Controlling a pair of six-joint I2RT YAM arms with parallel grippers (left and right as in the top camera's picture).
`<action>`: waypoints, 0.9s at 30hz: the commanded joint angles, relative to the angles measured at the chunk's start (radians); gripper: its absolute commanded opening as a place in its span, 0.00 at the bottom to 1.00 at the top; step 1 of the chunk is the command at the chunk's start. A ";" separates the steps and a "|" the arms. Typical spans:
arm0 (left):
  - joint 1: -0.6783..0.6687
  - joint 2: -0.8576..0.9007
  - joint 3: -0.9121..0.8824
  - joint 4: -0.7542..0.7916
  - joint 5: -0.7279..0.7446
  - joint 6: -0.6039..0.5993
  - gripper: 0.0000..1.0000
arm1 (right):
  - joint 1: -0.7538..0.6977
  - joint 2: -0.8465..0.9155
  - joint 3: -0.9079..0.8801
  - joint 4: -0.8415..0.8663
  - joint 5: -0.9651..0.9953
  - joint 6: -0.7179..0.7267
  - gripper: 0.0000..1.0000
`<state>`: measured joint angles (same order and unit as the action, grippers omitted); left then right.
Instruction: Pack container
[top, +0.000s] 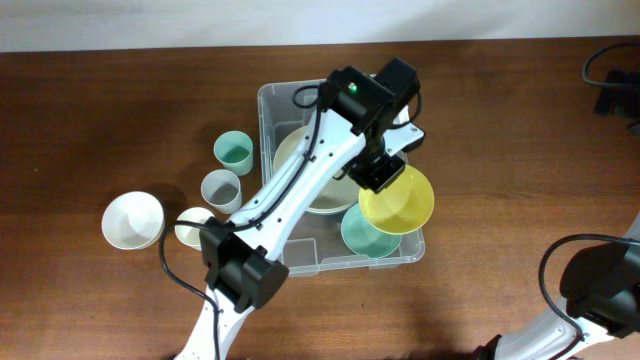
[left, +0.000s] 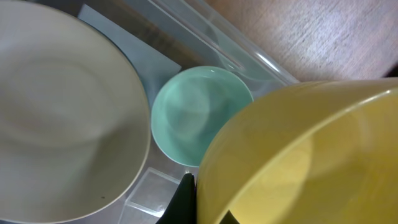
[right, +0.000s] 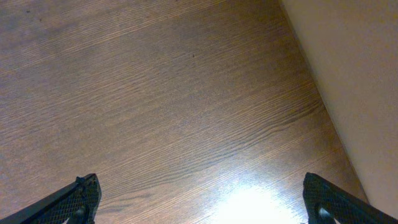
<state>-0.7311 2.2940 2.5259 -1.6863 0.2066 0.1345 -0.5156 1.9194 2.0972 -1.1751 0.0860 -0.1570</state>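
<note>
Left arm (top: 300, 185): stretched diagonally across container (top: 263, 120).
Left gripper (top: 385, 175): clenched on yellow bowl (top: 402, 203), above container.
Right gripper (right: 199, 202): spread wide, empty.

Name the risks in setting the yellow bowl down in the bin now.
The yellow bowl, gripped by its rim in the left pincer, hangs partly over the container wall; lowered straight, it may catch the rim. It may also land tilted on the teal bowl and slip.
</note>
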 joint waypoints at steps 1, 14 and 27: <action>-0.006 -0.018 -0.025 -0.002 0.011 -0.010 0.01 | -0.002 0.000 0.013 0.001 0.001 0.009 0.99; -0.005 -0.018 -0.025 -0.002 -0.026 -0.017 0.84 | -0.002 0.000 0.013 0.001 0.001 0.009 0.99; 0.241 -0.056 -0.024 -0.002 -0.151 -0.120 0.86 | -0.002 0.000 0.013 0.001 0.001 0.009 0.99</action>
<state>-0.6010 2.2940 2.5038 -1.6863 0.1478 0.1028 -0.5156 1.9194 2.0972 -1.1751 0.0860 -0.1570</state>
